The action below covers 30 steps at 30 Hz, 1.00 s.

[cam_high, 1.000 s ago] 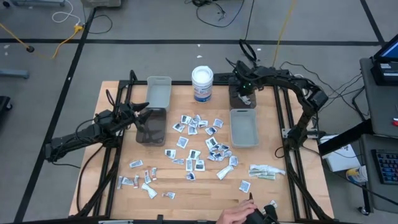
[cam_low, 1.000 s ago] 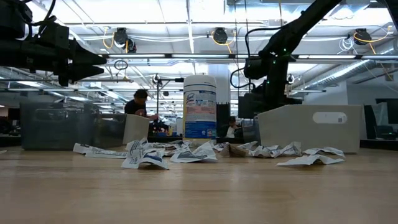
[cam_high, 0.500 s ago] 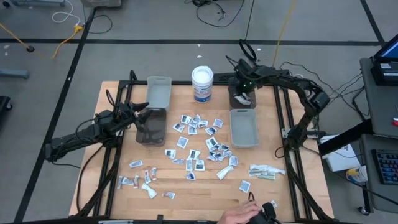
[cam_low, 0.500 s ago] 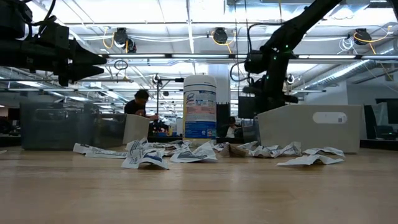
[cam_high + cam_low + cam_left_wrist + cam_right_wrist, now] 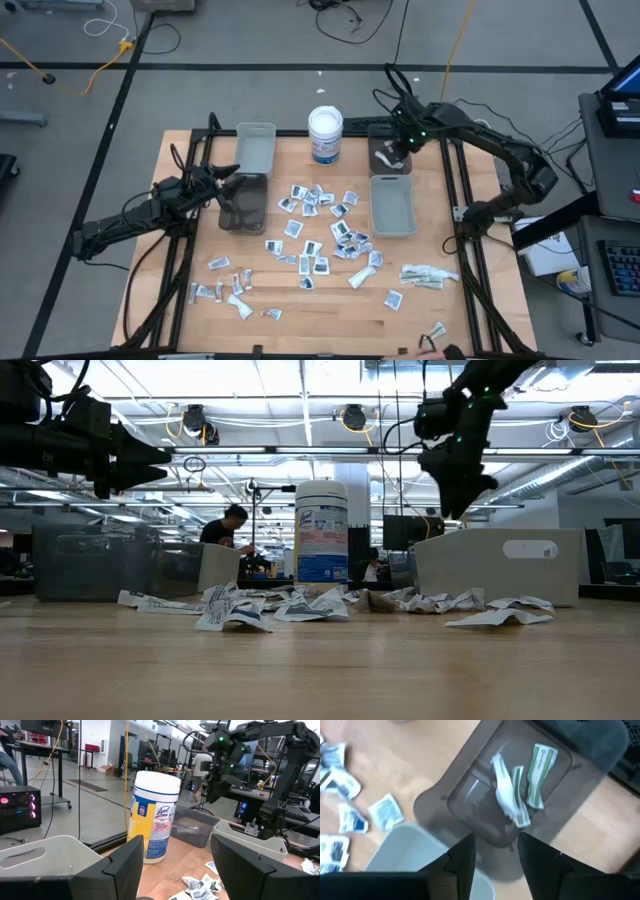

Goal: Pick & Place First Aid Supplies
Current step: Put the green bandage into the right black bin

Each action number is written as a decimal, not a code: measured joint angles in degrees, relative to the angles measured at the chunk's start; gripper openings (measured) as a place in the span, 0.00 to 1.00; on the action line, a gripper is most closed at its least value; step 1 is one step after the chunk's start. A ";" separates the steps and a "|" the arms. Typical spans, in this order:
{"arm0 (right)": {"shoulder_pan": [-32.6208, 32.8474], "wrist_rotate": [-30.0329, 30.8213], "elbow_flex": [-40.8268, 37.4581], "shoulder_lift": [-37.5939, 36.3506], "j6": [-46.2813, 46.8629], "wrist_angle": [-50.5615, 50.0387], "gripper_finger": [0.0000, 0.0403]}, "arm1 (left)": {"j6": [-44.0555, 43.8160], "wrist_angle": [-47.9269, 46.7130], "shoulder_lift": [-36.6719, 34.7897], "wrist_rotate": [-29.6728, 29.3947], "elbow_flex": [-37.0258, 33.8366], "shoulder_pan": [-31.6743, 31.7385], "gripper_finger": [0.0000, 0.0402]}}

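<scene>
Nearest the front edge of the wooden bench (image 5: 330, 310), small white strip packets (image 5: 228, 290) lie on the left and pale greenish-white sachets (image 5: 424, 275) on the right. Mid-bench, white square packets with dark print (image 5: 318, 228) lie scattered between a dark translucent bin (image 5: 243, 203) and a light grey rectangular bin (image 5: 392, 205). The left gripper (image 5: 232, 178) hangs over the dark bin, fingers spread wide, holding nothing. Farther back, the right gripper (image 5: 404, 148) hovers above a smoky clear bin (image 5: 520, 790) containing greenish-white sachets (image 5: 520, 785); its fingers (image 5: 462, 862) stand apart, empty. A white round tub with blue label (image 5: 325, 135) stands beside a second grey bin (image 5: 256, 146).
</scene>
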 joint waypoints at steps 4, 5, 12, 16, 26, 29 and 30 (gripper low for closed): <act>0.33 0.00 0.00 -3.17 0.43 -5.37 0.33 | -0.01 0.00 0.02 0.00 0.00 0.01 0.59; 0.49 0.03 0.00 -3.77 0.48 -6.61 0.33 | 0.00 0.00 0.01 0.00 0.00 0.00 0.59; 1.86 0.07 0.00 -7.33 0.44 -14.57 0.33 | 0.00 0.00 0.02 0.00 0.00 0.00 0.59; 2.32 0.04 0.00 -7.87 0.42 -16.10 0.33 | 0.00 0.00 0.01 0.00 0.00 0.01 0.59; 11.97 -0.11 -4.91 -8.03 -1.12 -16.21 0.33 | 0.00 0.01 0.01 -0.01 0.00 0.01 0.59; 15.69 -0.11 -6.33 -9.29 -1.11 -16.27 0.33 | 0.00 0.02 0.00 0.00 0.00 0.00 0.59; 16.97 -0.15 -6.77 -9.84 -1.09 -16.35 0.33 | 0.00 0.02 0.00 0.00 0.00 0.00 0.59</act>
